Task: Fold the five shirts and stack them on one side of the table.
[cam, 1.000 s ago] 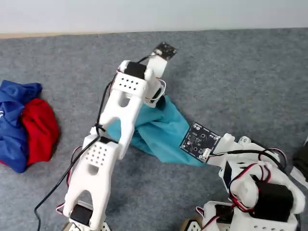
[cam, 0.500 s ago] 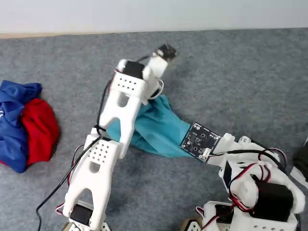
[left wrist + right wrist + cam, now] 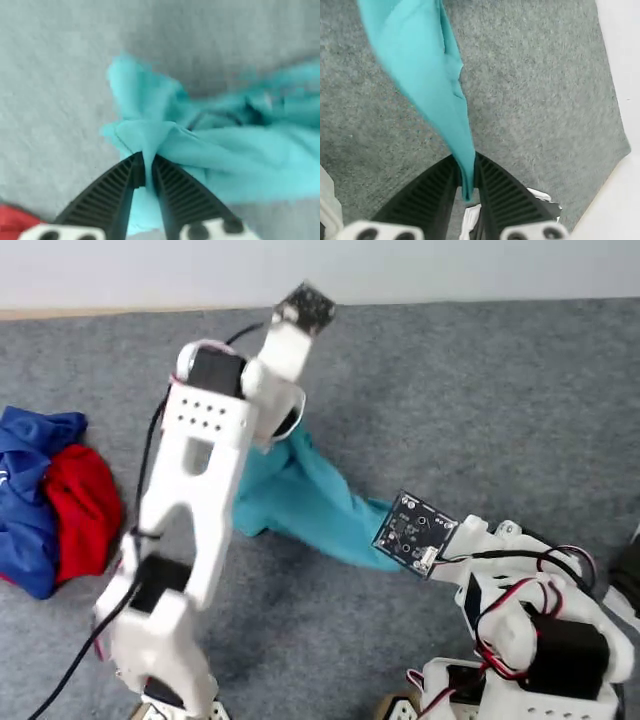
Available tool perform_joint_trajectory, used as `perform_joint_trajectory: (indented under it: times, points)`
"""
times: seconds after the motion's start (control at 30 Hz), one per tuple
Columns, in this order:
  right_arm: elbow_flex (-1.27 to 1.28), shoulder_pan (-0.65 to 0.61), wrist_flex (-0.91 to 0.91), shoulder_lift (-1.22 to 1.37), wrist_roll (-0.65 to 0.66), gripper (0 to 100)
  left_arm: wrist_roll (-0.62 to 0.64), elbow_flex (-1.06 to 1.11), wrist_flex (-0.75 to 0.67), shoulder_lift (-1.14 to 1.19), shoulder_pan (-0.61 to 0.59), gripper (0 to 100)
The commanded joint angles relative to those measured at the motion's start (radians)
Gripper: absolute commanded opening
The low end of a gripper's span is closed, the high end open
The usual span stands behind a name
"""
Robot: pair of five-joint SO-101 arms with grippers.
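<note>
A teal shirt [image 3: 300, 495] hangs stretched between both arms over the middle of the grey table. My left gripper [image 3: 144, 172] is shut on a bunched fold of the teal shirt [image 3: 225, 150]; in the high view that arm stands tall at the shirt's left end [image 3: 275, 430]. My right gripper [image 3: 466, 180] is shut on the narrow end of the teal shirt [image 3: 420, 65], low at the front right, under its wrist camera board [image 3: 412, 532]. A blue shirt [image 3: 30, 480] and a red shirt [image 3: 82, 505] lie crumpled together at the left edge.
The grey carpeted table [image 3: 500, 390] has free room at the back right and along the front centre. A pale wall strip [image 3: 320, 270] borders the far edge. The right arm's base and wires [image 3: 530, 640] fill the front right corner.
The left arm has risen and swung to the left, pulling the teal shirt's end up and leftward. The shirt is drawn out longer. The right arm has stayed put.
</note>
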Motion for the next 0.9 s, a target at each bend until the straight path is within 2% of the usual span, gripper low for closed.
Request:
perform_joint_trajectory:
  times: [0.0,0.13,0.3,0.53,0.7,0.87]
  points:
    - [-0.011,0.005,-0.042,0.005,0.034,1.0,-0.058,0.355,0.023,-0.221,-0.015,1]
    - [-0.011,0.004,-0.059,0.005,0.034,1.0,-0.074,0.55,0.021,-0.313,-0.077,11]
    - [-0.009,0.007,-0.059,0.008,0.034,1.0,-0.074,0.59,0.023,-0.367,-0.198,22]
    - [-0.008,0.025,-0.056,0.005,0.034,1.0,-0.074,0.588,0.015,-0.373,-0.23,23]
    - [-0.008,0.091,-0.058,0.005,0.034,1.0,-0.074,0.591,-0.066,-0.315,-0.249,23]
    - [-0.011,0.097,-0.058,0.004,0.034,1.0,-0.115,0.579,-0.146,-0.184,-0.319,23]
